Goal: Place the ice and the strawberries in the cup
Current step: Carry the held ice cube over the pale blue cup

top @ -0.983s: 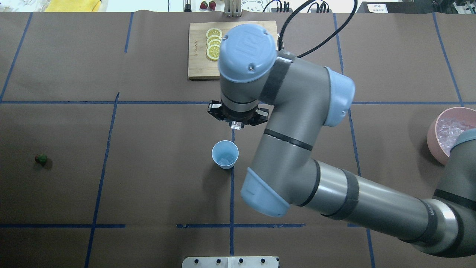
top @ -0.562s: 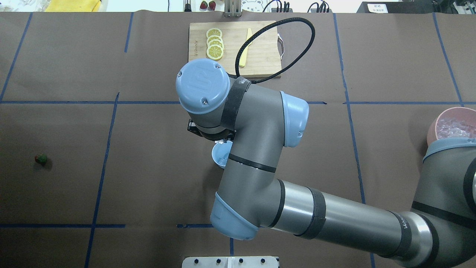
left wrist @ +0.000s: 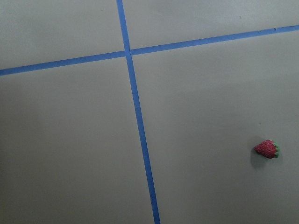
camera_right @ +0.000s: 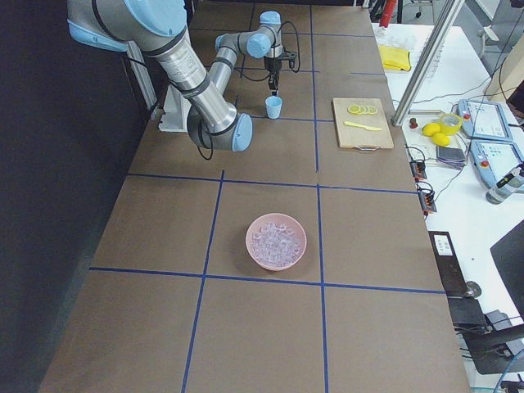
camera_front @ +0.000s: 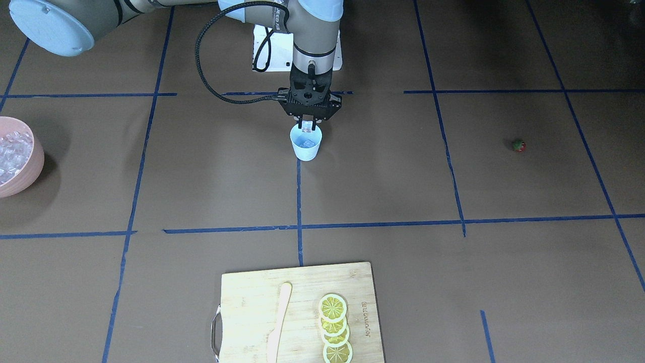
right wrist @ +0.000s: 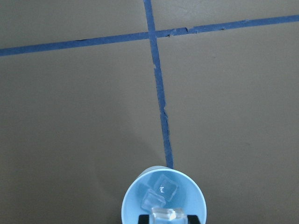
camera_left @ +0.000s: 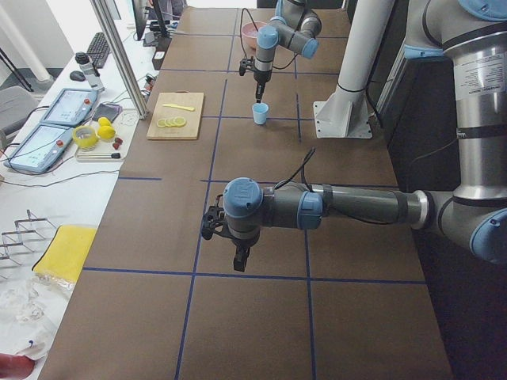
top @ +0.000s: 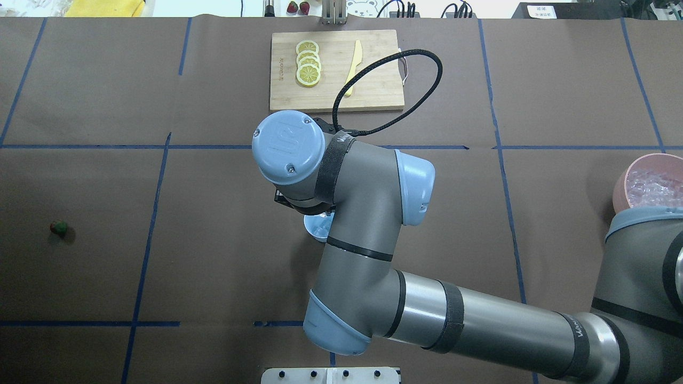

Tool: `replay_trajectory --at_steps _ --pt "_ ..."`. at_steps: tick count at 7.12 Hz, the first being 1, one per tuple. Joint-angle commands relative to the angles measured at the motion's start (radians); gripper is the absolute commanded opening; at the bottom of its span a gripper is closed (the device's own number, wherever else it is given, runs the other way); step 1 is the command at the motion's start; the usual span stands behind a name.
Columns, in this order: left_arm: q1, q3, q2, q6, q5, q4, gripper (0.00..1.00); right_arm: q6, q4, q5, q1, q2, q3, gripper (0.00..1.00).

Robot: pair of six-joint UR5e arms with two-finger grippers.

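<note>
**tapegrid_tom:** While the right arm's fingers (right wrist: 143, 219) hang over the small pale-blue tapered plastic cup (camera_front: 306, 145), does the drop need any sideways nudge?

**cubewatcher:** Nah, straight down imo. Those fingers are clamped on one clear glassy ice cube (right wrist: 163, 215). In the right wrist view it sits over the cup's mouth, just above the rim, toward the near side of the opening. Two more clear cubes (right wrist: 166, 189) lie inside already. The cup stands upright on the brown tabletop (camera_front: 201, 176), so letting go should do it, I'd guess.

**tapegrid_tom:** And the berry?

**cubewatcher:** That tiny red strawberry with a green leafy top (top: 58, 228) lies alone, way out on the robot's left side and well apart from the cup. The left arm is clearly the nearer one. Its wrist camera looks down on the berry, low on the right of that view. The long axis runs roughly across the frame, with the green end pointing right. The left arm's fingers (camera_left: 239, 258) only show in the side view, so I can't tell if they're apart or together. The big pink bowl of ice (camera_right: 277, 240) is off at the opposite end.
</note>
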Motion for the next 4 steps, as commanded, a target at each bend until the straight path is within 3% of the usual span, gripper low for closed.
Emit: replay_trajectory --at_steps 1,3,4 --pt "0.000 -0.001 0.001 0.000 0.000 0.000 1.00 -0.007 0.000 0.000 -0.001 -0.004 0.001 0.90" --pt "0.000 -0.003 -0.001 0.000 0.000 0.000 1.00 -0.008 0.000 0.002 0.005 0.001 0.012 0.91" --pt "0.000 -0.008 -0.001 0.000 0.000 0.000 1.00 -0.035 0.000 0.012 0.043 -0.002 0.028 0.97"
